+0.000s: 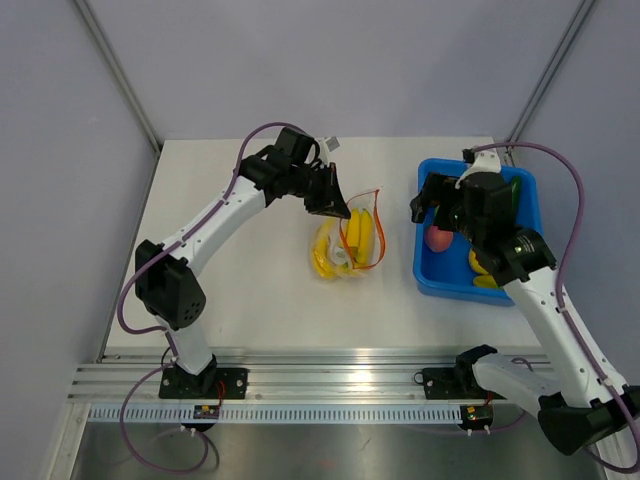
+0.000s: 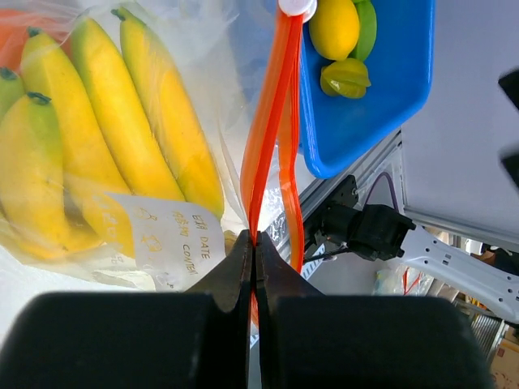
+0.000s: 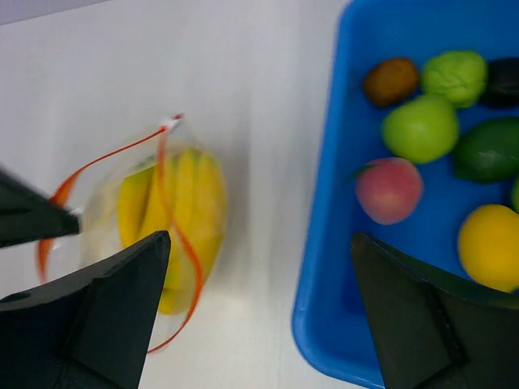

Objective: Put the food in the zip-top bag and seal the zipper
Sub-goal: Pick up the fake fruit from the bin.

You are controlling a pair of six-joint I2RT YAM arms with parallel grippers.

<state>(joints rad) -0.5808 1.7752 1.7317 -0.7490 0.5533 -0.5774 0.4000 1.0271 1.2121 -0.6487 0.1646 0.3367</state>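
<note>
The clear zip-top bag (image 1: 345, 248) lies mid-table with yellow bananas (image 2: 122, 138) inside it, and its mouth stands open. My left gripper (image 1: 335, 205) is shut on the orange-red zipper (image 2: 272, 121) partway along one side of the mouth, the strip pinched between the fingertips (image 2: 243, 259). My right gripper (image 3: 260, 236) is open and holds nothing. It hovers over the left wall of the blue bin (image 3: 340, 324), between bag and bin. The pink-red peach (image 3: 388, 189) sits in the bin, just beyond the right finger. In the top view the peach (image 1: 438, 238) lies below the right gripper (image 1: 432, 205).
The blue bin (image 1: 500, 290) at the right also holds green fruits (image 3: 420, 128), a yellow lemon (image 3: 490, 247) and a brown piece (image 3: 391, 79). An aluminium rail (image 1: 330, 385) runs along the near edge. Grey walls enclose the table.
</note>
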